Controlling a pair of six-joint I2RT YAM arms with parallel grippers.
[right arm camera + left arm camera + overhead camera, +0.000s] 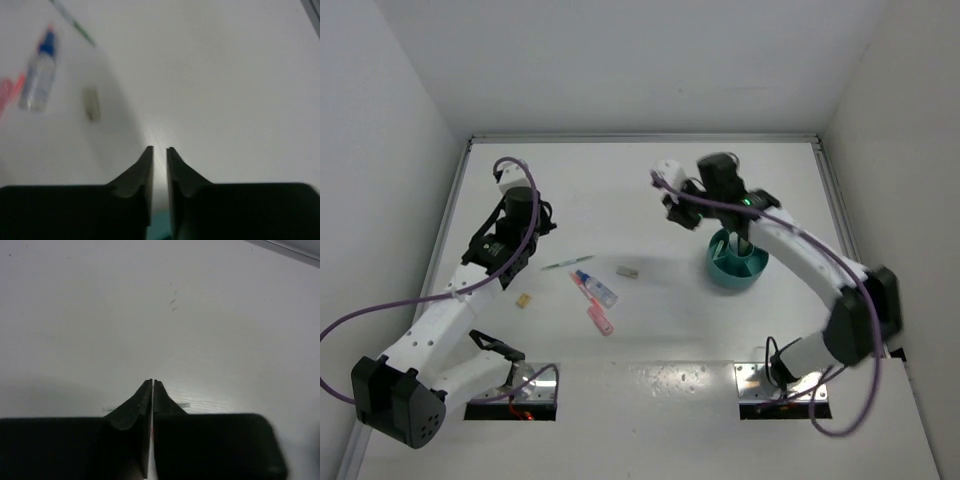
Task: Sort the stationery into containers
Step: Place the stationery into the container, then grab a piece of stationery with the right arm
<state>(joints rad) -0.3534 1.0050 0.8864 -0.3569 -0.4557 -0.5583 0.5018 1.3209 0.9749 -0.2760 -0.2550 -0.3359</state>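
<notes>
The left end effector [152,382] is seen with its fingers pressed together and empty, over bare desk [150,300] at the left. The right end effector [159,149] is held slightly apart and empty, near the tub [737,268], on its far-left side. A pen [567,263], eraser [627,270], tube [595,288], pink marker [601,318] and yellow piece [523,300] are spread on the desk left of the tub.
</notes>
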